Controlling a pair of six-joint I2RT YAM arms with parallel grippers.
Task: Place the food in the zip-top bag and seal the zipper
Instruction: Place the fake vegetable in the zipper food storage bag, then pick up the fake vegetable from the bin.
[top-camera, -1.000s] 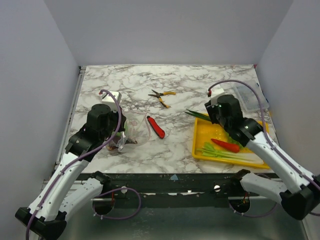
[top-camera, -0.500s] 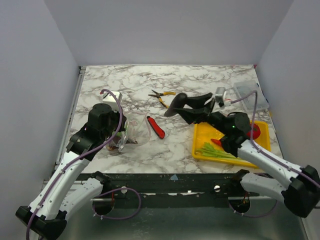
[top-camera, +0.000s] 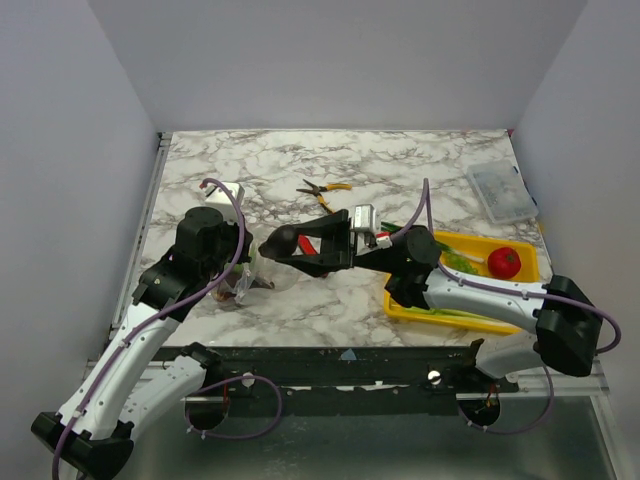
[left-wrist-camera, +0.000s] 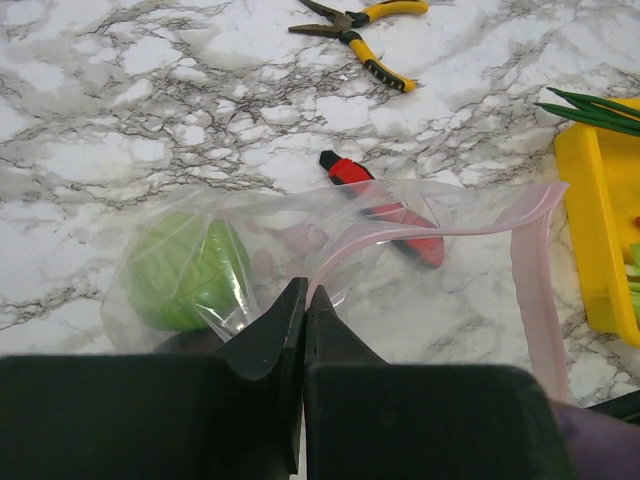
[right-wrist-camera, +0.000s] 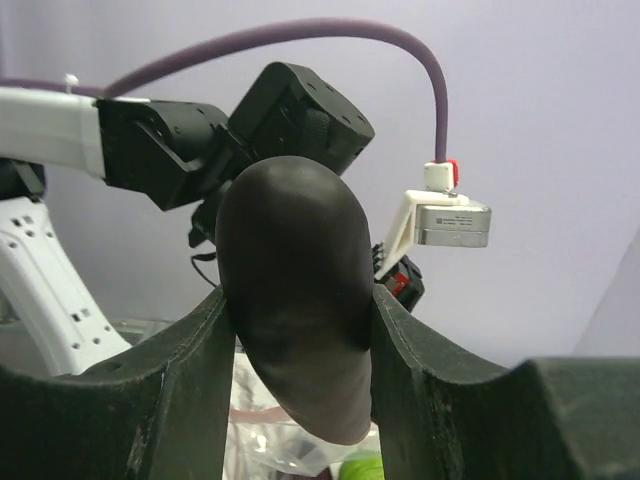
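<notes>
My left gripper (top-camera: 243, 268) is shut on the pinkish zipper strip (left-wrist-camera: 420, 232) of the clear zip-top bag (top-camera: 268, 270), its jaws (left-wrist-camera: 304, 300) pinching the strip's near end and holding the mouth up. A green cabbage (left-wrist-camera: 182, 268) lies inside the bag. My right gripper (top-camera: 303, 244) reaches left across the table, shut on a dark aubergine (top-camera: 283, 240) just right of the bag mouth. In the right wrist view the aubergine (right-wrist-camera: 292, 250) fills the gap between the fingers (right-wrist-camera: 190, 380), above the bag (right-wrist-camera: 268, 440). A red tomato (top-camera: 504, 262) and spring onions (top-camera: 452, 313) lie in the tray.
The yellow tray (top-camera: 400, 300) sits at the right, partly under my right arm. Yellow-handled pliers (top-camera: 325, 190) lie at centre back. The red-handled knife (left-wrist-camera: 385, 205) lies just right of the bag. A small clear box (top-camera: 500, 192) stands at the far right.
My right arm swung from over the yellow tray leftward across the table with the aubergine, ending beside the bag mouth. The tomato came into view in the tray. The left arm stayed put.
</notes>
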